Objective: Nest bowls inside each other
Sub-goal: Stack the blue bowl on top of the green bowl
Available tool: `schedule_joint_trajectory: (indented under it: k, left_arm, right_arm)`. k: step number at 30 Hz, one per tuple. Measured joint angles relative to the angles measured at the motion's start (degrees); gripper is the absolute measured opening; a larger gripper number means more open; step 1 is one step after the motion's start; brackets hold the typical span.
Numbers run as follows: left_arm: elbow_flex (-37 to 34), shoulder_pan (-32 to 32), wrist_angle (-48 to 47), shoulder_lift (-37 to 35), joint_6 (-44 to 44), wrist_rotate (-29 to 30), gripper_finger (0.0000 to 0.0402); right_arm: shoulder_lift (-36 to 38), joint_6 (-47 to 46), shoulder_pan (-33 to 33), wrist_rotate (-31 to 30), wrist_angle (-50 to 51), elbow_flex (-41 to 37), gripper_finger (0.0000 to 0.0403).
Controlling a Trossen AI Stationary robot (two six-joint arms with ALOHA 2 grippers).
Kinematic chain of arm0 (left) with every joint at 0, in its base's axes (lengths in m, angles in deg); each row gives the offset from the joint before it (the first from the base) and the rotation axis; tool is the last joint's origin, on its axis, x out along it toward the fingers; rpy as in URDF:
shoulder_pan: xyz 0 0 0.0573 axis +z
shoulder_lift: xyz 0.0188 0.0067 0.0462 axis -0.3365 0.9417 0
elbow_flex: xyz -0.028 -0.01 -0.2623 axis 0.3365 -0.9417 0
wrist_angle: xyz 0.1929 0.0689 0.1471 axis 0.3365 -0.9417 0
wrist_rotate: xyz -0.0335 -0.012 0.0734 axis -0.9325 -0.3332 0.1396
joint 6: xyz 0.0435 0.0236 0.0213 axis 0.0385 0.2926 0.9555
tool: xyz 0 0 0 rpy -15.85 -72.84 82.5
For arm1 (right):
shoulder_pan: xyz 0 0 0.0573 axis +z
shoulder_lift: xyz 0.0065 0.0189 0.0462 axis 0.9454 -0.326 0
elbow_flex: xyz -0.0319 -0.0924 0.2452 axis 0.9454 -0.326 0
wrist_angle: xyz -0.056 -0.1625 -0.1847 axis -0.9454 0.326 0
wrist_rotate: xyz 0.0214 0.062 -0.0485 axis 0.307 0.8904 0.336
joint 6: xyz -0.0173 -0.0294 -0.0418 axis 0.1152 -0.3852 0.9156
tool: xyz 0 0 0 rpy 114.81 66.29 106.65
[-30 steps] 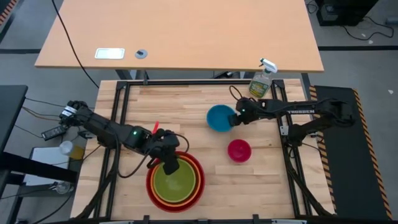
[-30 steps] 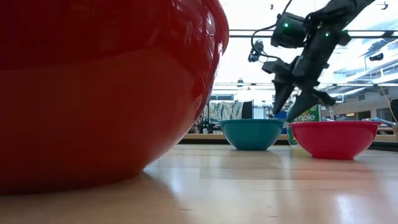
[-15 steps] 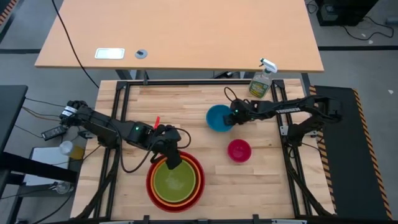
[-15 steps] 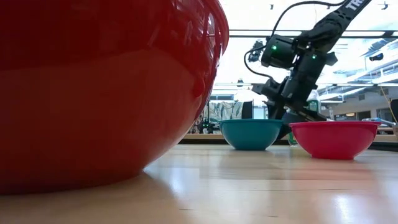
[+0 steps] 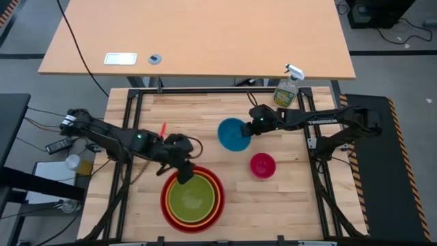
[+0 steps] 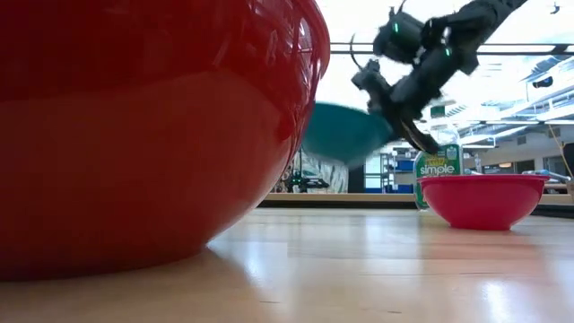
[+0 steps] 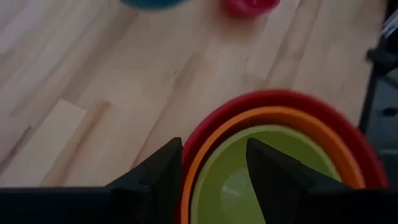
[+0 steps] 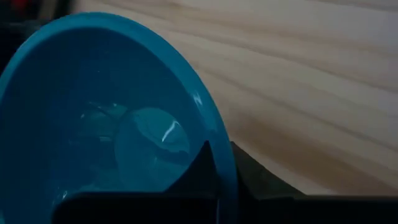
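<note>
Since a second ago, the blue bowl (image 5: 233,134) is lifting off the surface (image 5: 205,116), rim clamped in the right gripper (image 5: 254,127) fingers; left gripper (image 5: 183,172) fingers apart over the lime green bowl (image 5: 193,198), the likely next target.

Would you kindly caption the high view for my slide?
Right gripper lifts the blue bowl by its rim; left gripper hovers open over the nested stack.

Three nested bowls (image 5: 192,198) sit at the front edge of the surface (image 5: 205,116), left of centre, the smallest innermost. The left hand (image 5: 183,175) hangs just over their back rim. Another bowl (image 5: 233,134) hangs tilted above the surface's middle, its rim pinched by the right hand (image 5: 251,130). The smallest bowl (image 5: 262,165) stands right of centre. A spray bottle (image 5: 287,89) stands at the back right corner.
</note>
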Motion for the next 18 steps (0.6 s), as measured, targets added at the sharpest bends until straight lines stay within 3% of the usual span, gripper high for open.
schedule_joint_trajectory:
  k: [7, 11, 18]
  left_arm:
    - [0.09, 2.85, 0.19, -7.72, 1.28, 3.04, 0.0181]
    - [0.09, 4.00, 0.25, -10.81, 1.88, 6.21, 0.0181]
    - [0.11, 4.05, 1.39, -13.44, 2.36, 6.43, 0.0181]
  right_arm:
    - [-2.59, 0.08, 10.78, -2.74, 3.25, 13.84, 0.0029]
    - [-9.66, 0.11, 18.03, -5.28, 6.65, 24.00, 0.0026]
    - [-24.88, -0.06, 25.40, -4.76, 9.44, 41.53, 0.0026]
